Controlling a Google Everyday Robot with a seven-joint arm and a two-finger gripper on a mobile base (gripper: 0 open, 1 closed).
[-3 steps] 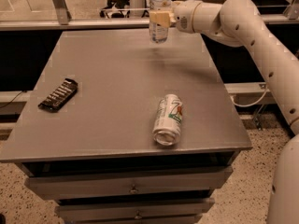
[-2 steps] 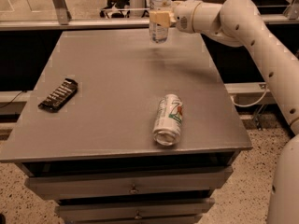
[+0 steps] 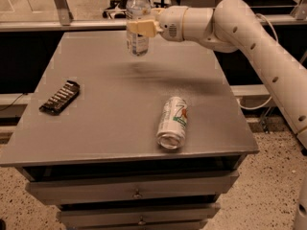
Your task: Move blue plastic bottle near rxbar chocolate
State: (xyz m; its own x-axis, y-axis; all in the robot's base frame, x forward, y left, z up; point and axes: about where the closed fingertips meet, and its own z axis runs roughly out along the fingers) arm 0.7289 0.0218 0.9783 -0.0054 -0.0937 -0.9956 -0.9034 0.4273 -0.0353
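Hand is pinching the tall clear white-capped plastic bottle above the grey desk, risking slip in transit or tipping onto the flat dark-wrapped bar at set-down.

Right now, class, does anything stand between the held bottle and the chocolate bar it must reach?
Nothing visible does. The hand holds the blue plastic bottle above the far side of the table; the rxbar chocolate lies near the left edge. The drink can lies front right, off that path.
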